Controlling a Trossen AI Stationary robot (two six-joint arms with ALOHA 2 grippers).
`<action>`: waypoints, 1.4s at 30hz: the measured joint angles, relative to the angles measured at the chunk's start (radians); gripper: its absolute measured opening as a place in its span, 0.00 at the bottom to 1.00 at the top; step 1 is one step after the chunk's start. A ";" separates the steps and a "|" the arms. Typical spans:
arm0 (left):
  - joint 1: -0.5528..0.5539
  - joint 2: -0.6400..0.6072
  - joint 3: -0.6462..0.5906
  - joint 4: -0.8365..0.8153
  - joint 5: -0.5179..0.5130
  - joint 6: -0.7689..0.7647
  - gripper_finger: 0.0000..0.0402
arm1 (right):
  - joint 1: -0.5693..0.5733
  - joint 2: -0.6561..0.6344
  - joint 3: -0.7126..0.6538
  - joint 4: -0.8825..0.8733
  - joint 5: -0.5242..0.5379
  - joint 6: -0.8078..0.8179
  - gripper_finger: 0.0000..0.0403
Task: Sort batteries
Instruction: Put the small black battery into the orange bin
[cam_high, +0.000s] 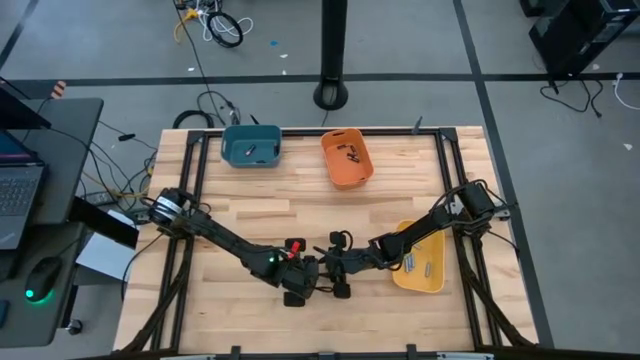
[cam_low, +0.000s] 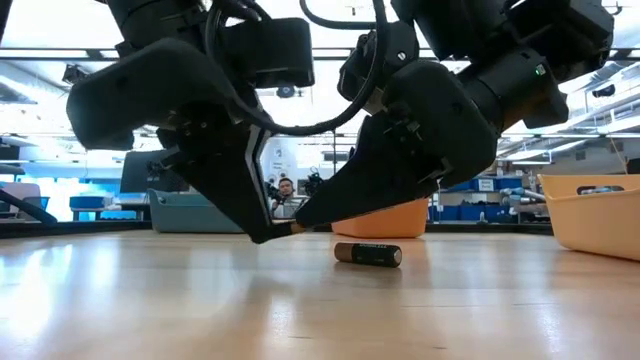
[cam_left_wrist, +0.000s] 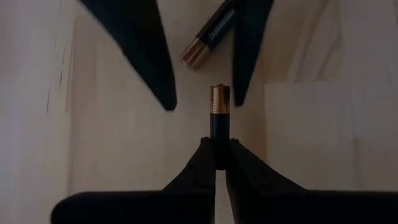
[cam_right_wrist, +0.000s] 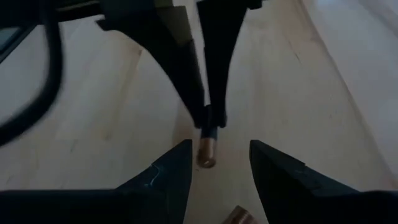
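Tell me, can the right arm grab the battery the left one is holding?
Probably yes. The left gripper is shut on one end of the battery, leaving the copper end sticking out. The right gripper is open right in front of that end, with nothing between them.

Pale wooden table (cam_low: 200, 300) with a smooth sheen, glossy coppery-capped battery (cam_left_wrist: 219, 115), matt black claw fingers (cam_left_wrist: 193, 177).
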 joint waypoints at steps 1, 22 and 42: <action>0.001 0.000 0.001 0.010 0.000 0.001 0.05 | 0.000 0.000 0.000 -0.001 0.000 0.000 0.43; 0.004 -0.002 0.013 0.020 -0.025 0.005 0.05 | 0.005 0.000 0.000 -0.025 -0.003 -0.050 0.12; -0.011 -0.049 0.133 -0.155 -0.277 0.056 0.07 | 0.013 -0.060 0.000 -0.152 0.029 -0.061 0.12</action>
